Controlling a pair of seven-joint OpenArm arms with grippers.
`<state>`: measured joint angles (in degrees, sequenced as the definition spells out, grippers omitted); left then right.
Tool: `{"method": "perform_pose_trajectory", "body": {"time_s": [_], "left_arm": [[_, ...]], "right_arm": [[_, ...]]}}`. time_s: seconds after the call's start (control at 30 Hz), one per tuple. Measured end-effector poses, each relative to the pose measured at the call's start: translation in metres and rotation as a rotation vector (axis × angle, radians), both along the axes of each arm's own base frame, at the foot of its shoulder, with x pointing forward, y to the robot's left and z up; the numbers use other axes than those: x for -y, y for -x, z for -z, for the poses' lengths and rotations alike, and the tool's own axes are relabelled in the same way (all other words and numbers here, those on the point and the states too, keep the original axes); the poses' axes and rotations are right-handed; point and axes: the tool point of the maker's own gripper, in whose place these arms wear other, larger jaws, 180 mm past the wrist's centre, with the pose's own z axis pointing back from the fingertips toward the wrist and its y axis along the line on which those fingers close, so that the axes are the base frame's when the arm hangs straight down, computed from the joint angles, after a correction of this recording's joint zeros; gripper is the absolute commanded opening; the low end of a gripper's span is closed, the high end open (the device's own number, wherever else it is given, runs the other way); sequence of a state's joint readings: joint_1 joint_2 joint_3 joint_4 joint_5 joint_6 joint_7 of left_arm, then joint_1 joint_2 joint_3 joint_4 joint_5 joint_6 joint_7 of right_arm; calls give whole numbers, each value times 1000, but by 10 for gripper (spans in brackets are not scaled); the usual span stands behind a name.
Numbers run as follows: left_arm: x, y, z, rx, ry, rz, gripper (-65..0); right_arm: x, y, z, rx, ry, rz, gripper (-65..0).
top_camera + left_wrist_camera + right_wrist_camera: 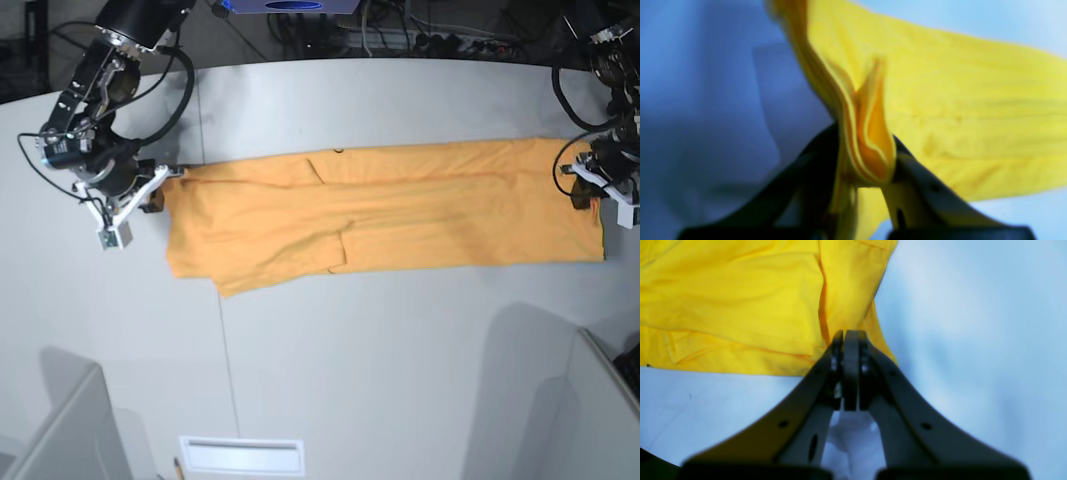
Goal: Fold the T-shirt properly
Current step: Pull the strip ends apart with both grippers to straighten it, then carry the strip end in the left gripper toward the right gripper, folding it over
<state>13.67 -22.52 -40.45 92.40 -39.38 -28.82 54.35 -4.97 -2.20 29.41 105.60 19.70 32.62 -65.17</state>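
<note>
We see the T-shirt lying in a long folded band across the middle of the table, stretched from 9 o'clock to 3 o'clock in the base view. Our left gripper sits at the 3 o'clock end, its jaws pinched on a bunched fold of the yellow-orange cloth. Our right gripper sits at the 9 o'clock end with its jaws pressed together at the shirt's edge; whether cloth is caught between them we cannot tell.
</note>
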Motion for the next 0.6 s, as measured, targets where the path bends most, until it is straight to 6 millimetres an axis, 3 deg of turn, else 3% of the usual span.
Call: {"method": "perform_pose_trajectory", "body": {"time_s": [0.07, 0.17, 0.23, 0.37, 0.6], "left_arm": [[13, 1, -6, 8, -45, 31, -650], [49, -9, -14, 16, -132, 148, -650], [73, -14, -8, 7, -160, 214, -650], [113, -7, 19, -74, -189, 306, -650], [162, -12, 23, -55, -174, 405, -650]], "right_arm": [[0, 4, 3, -15, 3, 0, -650], [1, 3, 2, -11, 6, 1, -650], [0, -1, -1, 0, 3, 0, -650], [1, -2, -1, 2, 6, 1, -650], [2, 15, 10, -50, 8, 3, -650]]}}
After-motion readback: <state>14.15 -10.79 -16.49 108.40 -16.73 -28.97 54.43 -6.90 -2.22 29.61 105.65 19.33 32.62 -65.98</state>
